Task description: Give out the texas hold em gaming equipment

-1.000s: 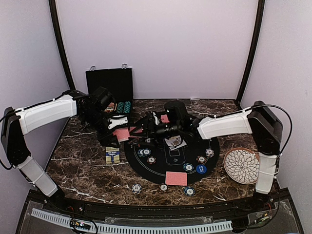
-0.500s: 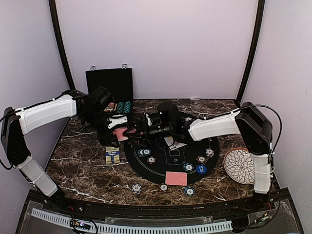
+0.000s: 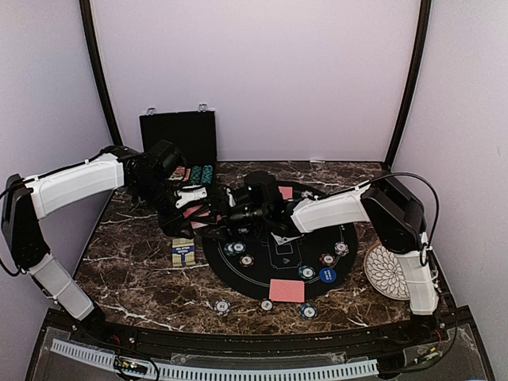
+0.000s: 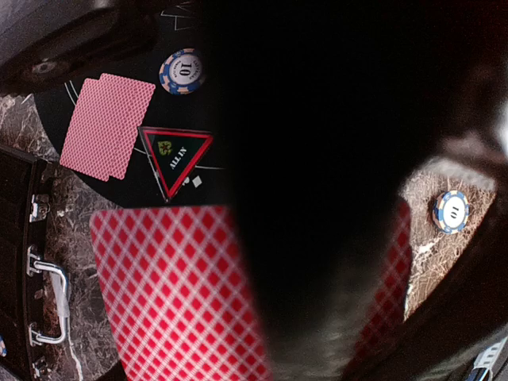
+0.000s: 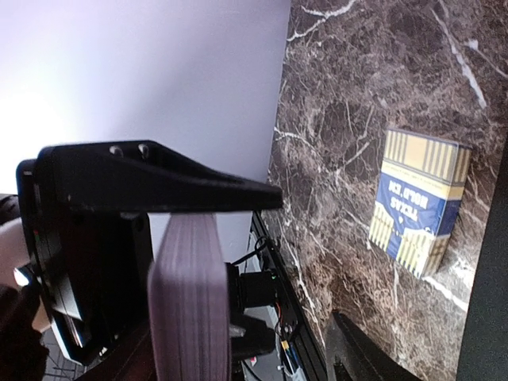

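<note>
The left claw (image 3: 189,209) is clamped on a deck (image 4: 175,294) of red-backed cards, held over the left part of the counter (image 3: 135,274) at the rim of the mat (image 3: 278,255). The right claw (image 3: 223,216) sits just beside it, jaws apart around the deck's free end, not yet closed on it; its camera sees the deck edge-on.

Below the deck, a red-edged triangle token (image 4: 176,159) lies on the mat, with two overlapping cards (image 4: 107,123) beside it and a chip (image 4: 182,71) near them. Another chip (image 4: 451,211) lies on the marble. A box (image 5: 418,202) lies on the counter just left of the mat.

Farther out, the mat carries more chips (image 3: 247,260), a blue disc (image 3: 328,275) and a card (image 3: 286,290) at its near edge. A plate (image 3: 389,270) sits at the right, and an open case (image 3: 178,136) stands at the back left.
</note>
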